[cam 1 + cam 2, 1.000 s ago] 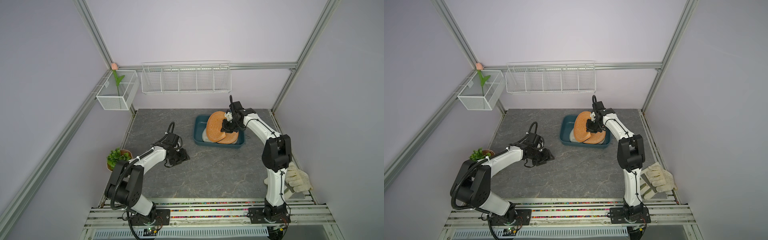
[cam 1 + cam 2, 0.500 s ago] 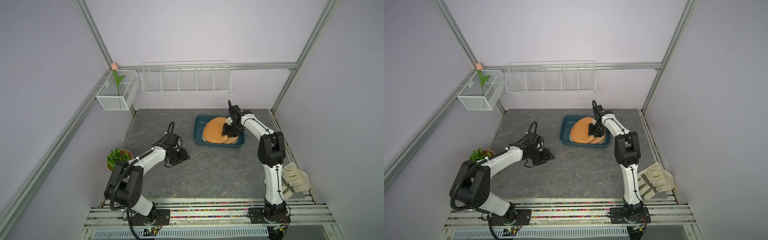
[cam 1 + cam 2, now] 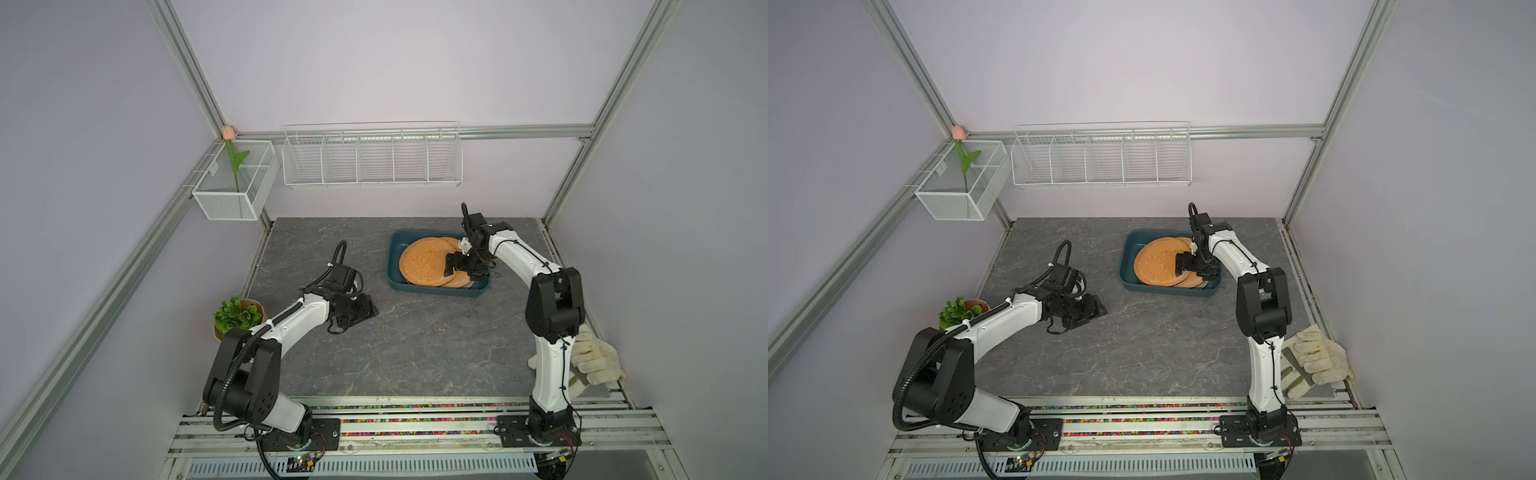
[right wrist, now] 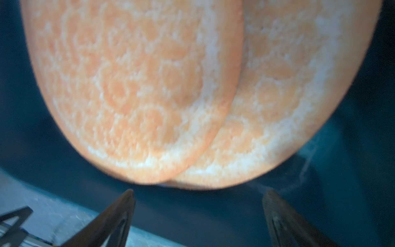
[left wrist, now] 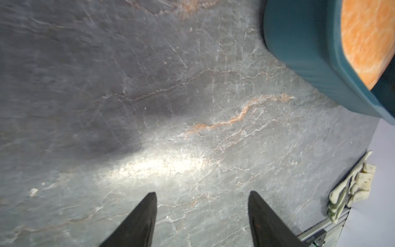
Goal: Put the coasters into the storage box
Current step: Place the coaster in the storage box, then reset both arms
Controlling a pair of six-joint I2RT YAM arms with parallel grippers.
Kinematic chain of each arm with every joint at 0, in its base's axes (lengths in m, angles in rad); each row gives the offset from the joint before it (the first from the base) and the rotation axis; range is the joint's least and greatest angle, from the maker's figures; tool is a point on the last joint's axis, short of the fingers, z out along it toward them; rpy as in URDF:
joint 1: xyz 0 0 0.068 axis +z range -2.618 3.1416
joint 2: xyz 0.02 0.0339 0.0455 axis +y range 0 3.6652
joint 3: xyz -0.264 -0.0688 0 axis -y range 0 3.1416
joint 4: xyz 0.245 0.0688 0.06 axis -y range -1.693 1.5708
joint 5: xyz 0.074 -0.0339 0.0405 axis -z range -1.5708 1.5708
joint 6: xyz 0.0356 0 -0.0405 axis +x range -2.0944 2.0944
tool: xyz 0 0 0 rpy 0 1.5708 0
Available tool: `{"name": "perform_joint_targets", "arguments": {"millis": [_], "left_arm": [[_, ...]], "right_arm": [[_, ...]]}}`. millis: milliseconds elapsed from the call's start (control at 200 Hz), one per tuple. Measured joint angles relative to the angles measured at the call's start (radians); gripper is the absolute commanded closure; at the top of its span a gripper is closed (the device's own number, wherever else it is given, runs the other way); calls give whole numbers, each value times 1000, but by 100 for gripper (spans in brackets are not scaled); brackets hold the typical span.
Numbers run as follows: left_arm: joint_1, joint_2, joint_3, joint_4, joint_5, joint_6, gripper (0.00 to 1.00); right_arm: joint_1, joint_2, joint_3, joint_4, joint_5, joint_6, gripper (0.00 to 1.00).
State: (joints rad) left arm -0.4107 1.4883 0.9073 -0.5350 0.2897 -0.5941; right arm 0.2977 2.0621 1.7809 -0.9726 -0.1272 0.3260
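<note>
My right tool (image 4: 199, 191) has its fingers spread wide with nothing between them, and it hangs over the right end of the storage box (image 3: 436, 291). The box stands on the tabletop (image 3: 415, 353) near the far edge, right of the middle. Two orange coasters (image 3: 422, 262) lie flat inside it. The upper one sits toward the box's left end and overlaps the other. My left tool (image 5: 203, 193) is also parted and empty, low over the tabletop, left of the box and apart from it.
</note>
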Motion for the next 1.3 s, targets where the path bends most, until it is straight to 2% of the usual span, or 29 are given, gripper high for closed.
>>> {"name": "perform_joint_targets", "arguments": {"millis": [60,260,395,530,735,885,1050,1300], "left_arm": [[0,-18,1,-3,-35,12,14],[3,-63,16,-4,-178,71,3],[22,-88,17,8,-283,112,1],[81,-136,6,61,-375,156,0],[175,-265,-143,269,-500,267,0],[252,-318,-284,446,-539,337,0],[327,-291,-357,611,-558,373,0],[344,-181,-402,842,-553,417,0]], "right_arm": [[0,-68,-55,29,-1,-7,11],[0,-267,-233,132,3,-36,11],[-2,-348,-326,197,24,-74,11],[-8,-406,-415,280,68,-127,11],[-84,-495,-575,447,103,-185,11],[-189,-555,-741,645,126,-218,11],[-257,-585,-904,845,140,-250,11],[-293,-587,-1114,1122,151,-318,11]]}}
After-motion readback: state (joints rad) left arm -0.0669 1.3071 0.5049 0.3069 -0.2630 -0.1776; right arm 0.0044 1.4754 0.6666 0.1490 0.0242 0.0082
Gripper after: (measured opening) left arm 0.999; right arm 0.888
